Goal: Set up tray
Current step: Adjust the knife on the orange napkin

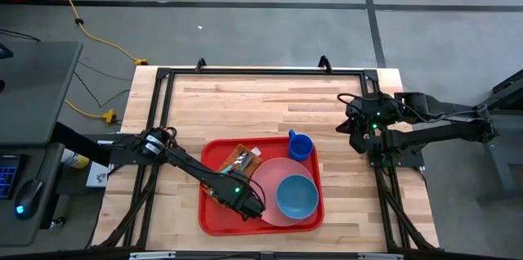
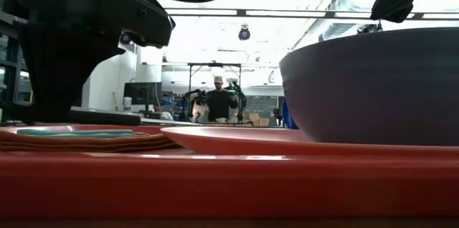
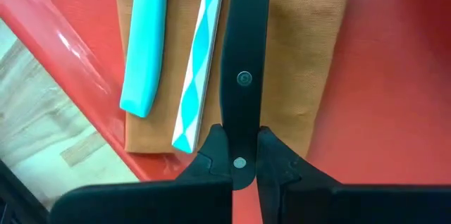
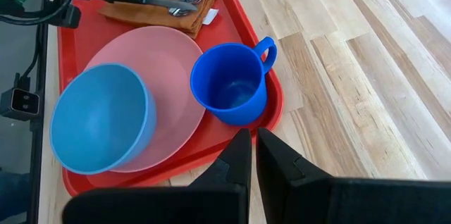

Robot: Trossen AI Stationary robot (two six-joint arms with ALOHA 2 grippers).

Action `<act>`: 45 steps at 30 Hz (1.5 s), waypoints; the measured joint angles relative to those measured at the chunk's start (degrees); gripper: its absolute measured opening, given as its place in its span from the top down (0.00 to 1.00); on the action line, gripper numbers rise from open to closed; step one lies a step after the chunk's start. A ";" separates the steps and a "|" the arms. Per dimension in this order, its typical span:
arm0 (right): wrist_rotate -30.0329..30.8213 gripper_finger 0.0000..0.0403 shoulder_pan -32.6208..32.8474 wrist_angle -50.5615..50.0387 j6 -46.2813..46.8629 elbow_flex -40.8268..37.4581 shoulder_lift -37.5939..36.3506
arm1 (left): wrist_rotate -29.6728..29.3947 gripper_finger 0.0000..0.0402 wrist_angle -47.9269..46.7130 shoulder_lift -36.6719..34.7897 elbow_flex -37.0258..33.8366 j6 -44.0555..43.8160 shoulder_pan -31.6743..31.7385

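A large red tray [image 1: 214, 217] sits near the front middle of a wooden surface [image 1: 245, 105]. On it are a brown napkin [image 4: 158, 5] at the left with cutlery lying on it, a pink plate [image 1: 272, 177] carrying a blue bowl [image 1: 297, 196], and a blue cup [image 1: 300, 145] at the far right corner.

The left gripper [image 3: 239, 162] hangs low over the tray's left part, beside the napkin. Its fingers [image 3: 213, 155] are clamped on the end of a black-handled utensil [image 3: 243, 62] that lies along the napkin next to two turquoise handles [image 3: 146, 34]. The likely step is setting this utensil down; doing it well would mean keeping it parallel to the other handles, lowering it flat onto the cloth, then releasing without dragging the napkin.

The right gripper [image 4: 248, 155] waits over the surface, beyond the tray's far right corner, its fingers nearly together and holding nothing.
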 joint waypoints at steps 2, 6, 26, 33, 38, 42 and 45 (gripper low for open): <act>-0.01 1.00 0.01 0.00 0.00 0.00 0.00 | 0.94 0.88 -0.08 0.00 0.00 0.00 0.02; -0.01 1.00 0.01 -0.02 0.00 0.00 0.00 | 1.77 0.88 -0.06 0.00 0.00 0.76 0.00; 0.70 1.00 0.00 -0.02 -0.27 -0.10 -0.01 | -0.17 0.88 5.50 -0.01 -2.80 4.62 0.01; 0.86 1.00 0.01 -0.02 -1.07 -0.11 -0.02 | -2.06 0.88 5.23 0.00 -2.82 10.63 0.00; 0.84 1.00 0.00 -0.02 -1.04 -0.11 0.00 | -1.85 0.88 4.32 0.00 -2.82 11.59 0.02; 0.84 1.00 0.01 -0.02 -1.04 -0.10 0.00 | -1.15 0.88 4.35 0.00 -2.82 11.59 0.02; 0.85 1.00 0.00 -0.02 -1.04 -0.11 0.00 | -0.34 0.84 4.66 0.00 -2.82 12.75 0.02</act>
